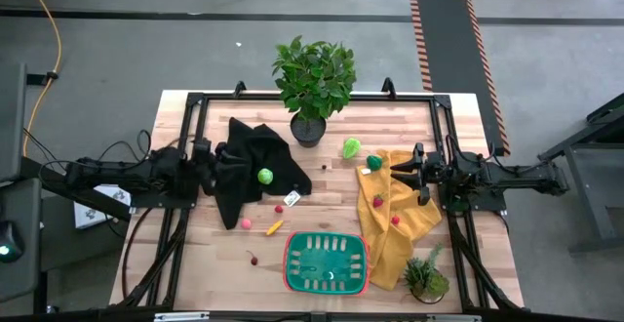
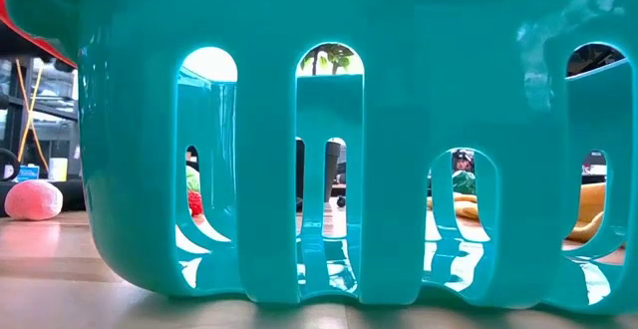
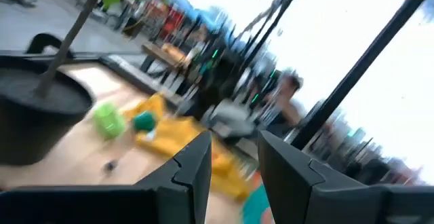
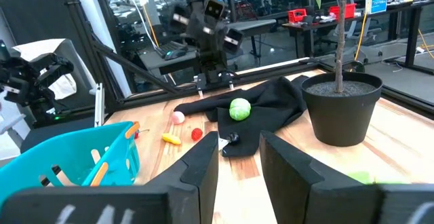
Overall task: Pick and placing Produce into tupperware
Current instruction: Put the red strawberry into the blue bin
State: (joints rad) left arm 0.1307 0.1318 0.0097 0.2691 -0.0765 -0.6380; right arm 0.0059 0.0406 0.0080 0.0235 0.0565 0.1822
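Observation:
The tupperware (image 1: 289, 263), green with a red rim, stands near the table's near edge; its teal wall (image 2: 399, 120) fills the low view. A lime-green ball (image 1: 264, 176) lies on a black cloth (image 1: 244, 161). Another lime-green piece (image 1: 351, 147) rests on bare wood. A dark green bit (image 1: 374, 163) and two red bits (image 1: 377, 201) sit on a yellow cloth (image 1: 390, 234). A pink bit (image 1: 247, 223), an orange piece (image 1: 276, 227) and a small red one (image 1: 253, 259) lie left of the container. My left gripper (image 1: 213, 156) (image 3: 234, 142) is open at the black cloth's left edge. My right gripper (image 1: 395, 169) (image 4: 239, 146) is open over the yellow cloth.
A tall potted plant (image 1: 312, 88) stands at the far edge and a small potted plant (image 1: 427, 278) at the near right corner. A small white tag (image 1: 292, 200) lies at the black cloth's near edge. Bare wood shows between the cloths and left of the container.

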